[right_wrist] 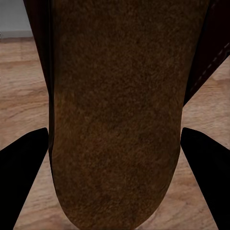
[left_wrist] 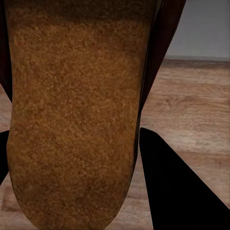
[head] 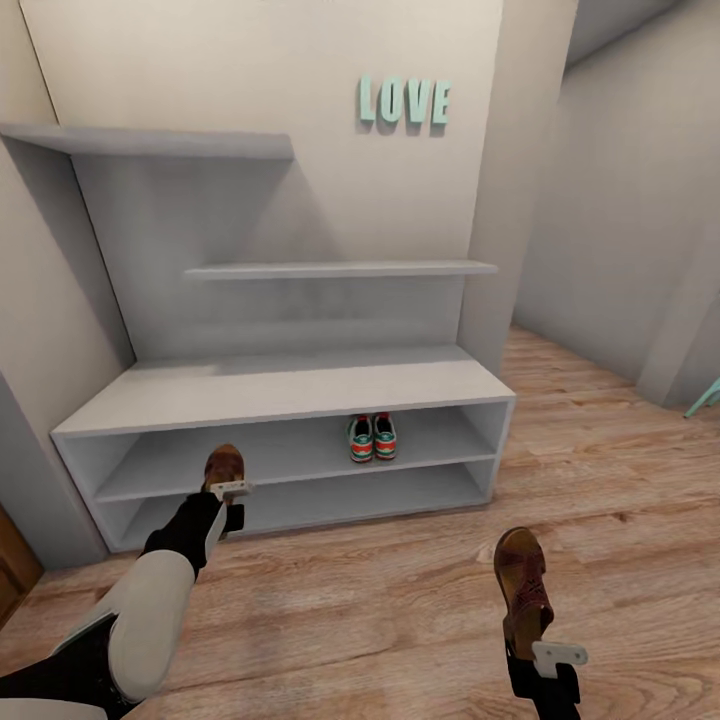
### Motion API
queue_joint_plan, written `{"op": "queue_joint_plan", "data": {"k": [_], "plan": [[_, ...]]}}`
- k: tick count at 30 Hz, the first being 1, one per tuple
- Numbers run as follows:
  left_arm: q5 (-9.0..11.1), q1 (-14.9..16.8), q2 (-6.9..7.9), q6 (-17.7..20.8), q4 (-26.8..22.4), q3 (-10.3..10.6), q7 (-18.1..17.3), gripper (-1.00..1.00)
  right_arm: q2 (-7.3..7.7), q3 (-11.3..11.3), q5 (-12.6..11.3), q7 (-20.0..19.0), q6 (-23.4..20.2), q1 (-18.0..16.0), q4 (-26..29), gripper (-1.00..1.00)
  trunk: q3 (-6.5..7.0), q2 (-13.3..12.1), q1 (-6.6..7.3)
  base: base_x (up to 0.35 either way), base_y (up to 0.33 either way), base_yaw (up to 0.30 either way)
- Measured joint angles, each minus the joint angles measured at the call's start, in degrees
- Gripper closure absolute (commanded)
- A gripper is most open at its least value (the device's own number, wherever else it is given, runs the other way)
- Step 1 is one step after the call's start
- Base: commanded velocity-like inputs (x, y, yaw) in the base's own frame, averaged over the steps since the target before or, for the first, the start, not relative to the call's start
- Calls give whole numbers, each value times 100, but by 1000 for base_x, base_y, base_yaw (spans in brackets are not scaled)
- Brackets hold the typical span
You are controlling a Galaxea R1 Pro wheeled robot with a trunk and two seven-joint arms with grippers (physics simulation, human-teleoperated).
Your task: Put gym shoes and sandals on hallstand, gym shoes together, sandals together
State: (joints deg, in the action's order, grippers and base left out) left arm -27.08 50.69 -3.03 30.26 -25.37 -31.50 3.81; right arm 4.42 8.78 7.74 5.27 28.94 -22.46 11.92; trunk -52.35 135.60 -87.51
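Note:
The pale grey hallstand (head: 290,395) stands against the wall. Both gym shoes (head: 372,437) sit side by side on its upper low compartment, right of centre. My left gripper (head: 228,489) is shut on one brown sandal (head: 224,466), held just in front of that same compartment's left part; its tan sole (left_wrist: 72,115) faces the left wrist camera. My right gripper (head: 556,655) is shut on the other sandal (head: 523,585), held above the corridor floor (head: 380,610) at the lower right; its dark sole (right_wrist: 115,120) lies between the black fingers (right_wrist: 21,172).
Two staggered shelves (head: 340,269) rise above the hallstand's flat top. A "LOVE" sign (head: 404,101) hangs on the wall. A wall corner (head: 500,250) stands right of the rack, with open floor beyond and a teal object (head: 705,400) at the far right edge.

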Motion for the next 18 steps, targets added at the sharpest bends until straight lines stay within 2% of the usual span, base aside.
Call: {"op": "queue_joint_plan", "data": {"k": [18], "plan": [[14, -2, 19, -44, 33, -19, -2, 100, 5, 1, -1, 0, 0, 1, -1, 100, -451, 720, -395, 0, 0, 0]]}}
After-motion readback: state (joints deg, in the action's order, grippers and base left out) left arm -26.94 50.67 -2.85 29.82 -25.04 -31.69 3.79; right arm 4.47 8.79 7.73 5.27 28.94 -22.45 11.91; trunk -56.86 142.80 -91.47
